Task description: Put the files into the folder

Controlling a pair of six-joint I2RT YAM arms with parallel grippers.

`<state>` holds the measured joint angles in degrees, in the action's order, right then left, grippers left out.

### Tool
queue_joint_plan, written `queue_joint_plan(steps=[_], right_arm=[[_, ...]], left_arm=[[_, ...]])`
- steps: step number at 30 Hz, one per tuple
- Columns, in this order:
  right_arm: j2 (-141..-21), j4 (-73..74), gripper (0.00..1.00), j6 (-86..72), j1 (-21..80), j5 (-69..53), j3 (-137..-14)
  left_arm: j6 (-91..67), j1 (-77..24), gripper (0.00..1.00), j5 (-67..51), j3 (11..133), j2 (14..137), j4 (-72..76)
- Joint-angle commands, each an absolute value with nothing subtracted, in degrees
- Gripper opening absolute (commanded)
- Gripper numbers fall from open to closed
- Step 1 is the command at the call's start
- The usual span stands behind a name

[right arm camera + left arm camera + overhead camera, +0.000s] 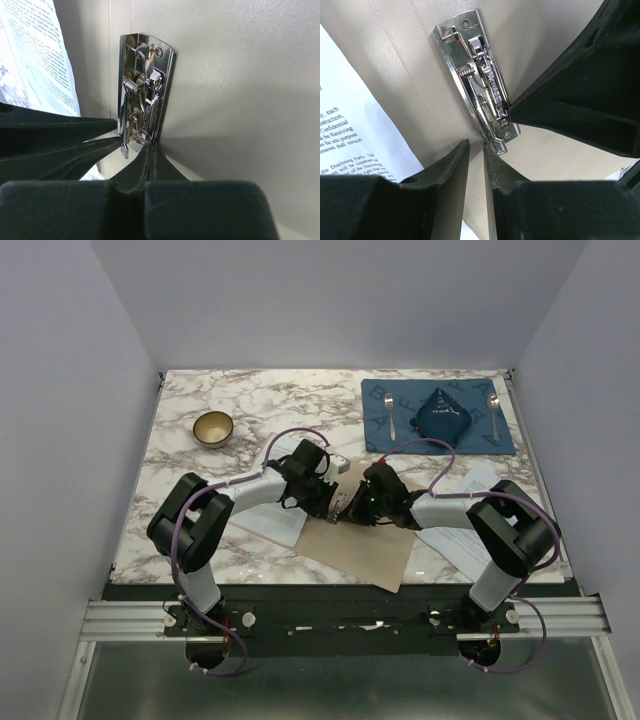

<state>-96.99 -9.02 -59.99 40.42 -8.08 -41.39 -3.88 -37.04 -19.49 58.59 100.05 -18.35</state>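
Meeting at the small chrome spring clip [477, 80] on the large tan-brown card folder [372, 552], both arms crowd one spot near the middle of the marble counter [250, 400]. The right fingers [150, 167] are pressed flat together into a single wedge whose tip touches the clip's near end, seemingly to pry or press its lever rather than grasp anything. The left fingers [464, 155] stand a narrow slit apart at that same end; whether they pinch the clip's tip or merely flank it cannot be told. The folder lies flat with its inner face up, bare around the clip. One white printed paper sheet [355, 125] lies at the folder's left side under the left arm, not yet beneath the clip. It is probably parked there to slide in once the clamp lifts.
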Motion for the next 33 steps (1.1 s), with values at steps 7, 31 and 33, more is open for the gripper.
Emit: queue_joint_plan(steps=[7, 31, 33], right_arm=[[-100.72, -4.04, 0.0, -58.8, 40.52, -5.98, -39.81], [-100.81, -4.04, 0.0, -59.15, 40.43, -5.98, -39.11], [-100.81, -4.04, 0.0, -59.15, 40.43, -5.89, -39.11]], left_arm=[[-2.99, -38.85, 0.33, -18.99, 60.03, 98.53, -21.44], [-3.69, -38.93, 0.32, -19.07, 60.55, 98.79, -21.62], [-3.69, -38.85, 0.32, -19.42, 60.47, 99.32, -21.53]])
